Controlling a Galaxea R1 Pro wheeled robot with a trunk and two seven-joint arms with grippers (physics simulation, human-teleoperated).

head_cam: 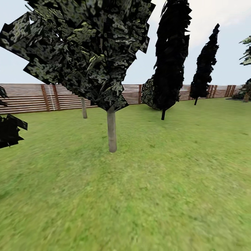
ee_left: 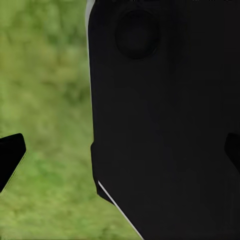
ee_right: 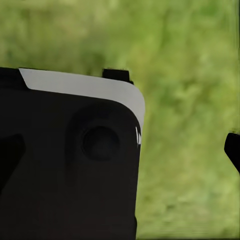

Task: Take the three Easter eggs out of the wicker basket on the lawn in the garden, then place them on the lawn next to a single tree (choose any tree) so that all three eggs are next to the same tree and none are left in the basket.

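A tree with a slim pale trunk (head_cam: 111, 130) and a dark leafy crown stands on the lawn (head_cam: 157, 195) in the middle distance, left of centre in the head view. The three Easter eggs and the wicker basket are out of view. In the left wrist view my left gripper (ee_left: 121, 155) is open, its black fingertips (ee_left: 11, 157) wide apart at the frame's edges with no egg between them. In the right wrist view my right gripper (ee_right: 121, 152) is also open, with one fingertip (ee_right: 233, 150) over blurred grass. A black part of my own body lies behind both grippers.
A second pale trunk (head_cam: 84, 108) stands farther back near the brown slat fence (head_cam: 31, 97). Two black cone-shaped conifers (head_cam: 170, 59) (head_cam: 205, 66) rise at the back right. Dark foliage (head_cam: 9, 130) juts in at the left edge. Open grass stretches from me to the tree.
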